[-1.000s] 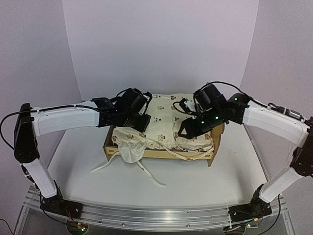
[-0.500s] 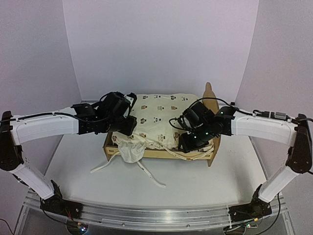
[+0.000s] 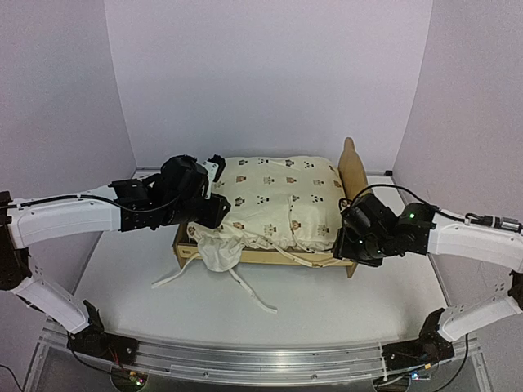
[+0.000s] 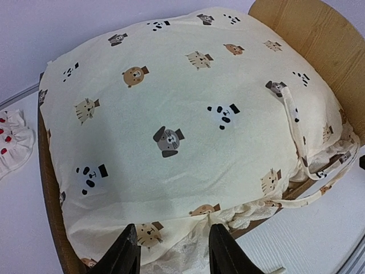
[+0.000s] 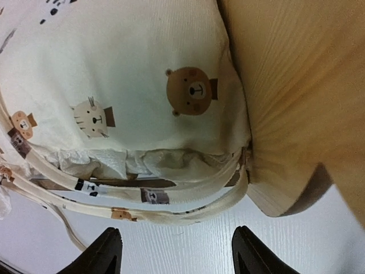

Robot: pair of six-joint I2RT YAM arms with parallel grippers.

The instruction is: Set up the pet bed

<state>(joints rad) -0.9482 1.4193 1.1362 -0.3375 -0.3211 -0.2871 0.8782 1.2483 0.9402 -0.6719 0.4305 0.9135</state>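
Plywood pet bed point(image 3: 261, 256) holds the cream animal-print cover point(image 3: 274, 196), which fills it from rail to rail, with its ties point(image 5: 171, 214) trailing over the front rail. The left gripper point(image 4: 172, 240), jaws spread and holding nothing, has backed off to the foot end, the cover's edge just ahead. The right gripper point(image 5: 177, 240) has left the cover and its jaws have widened, empty, with the headboard corner just ahead.
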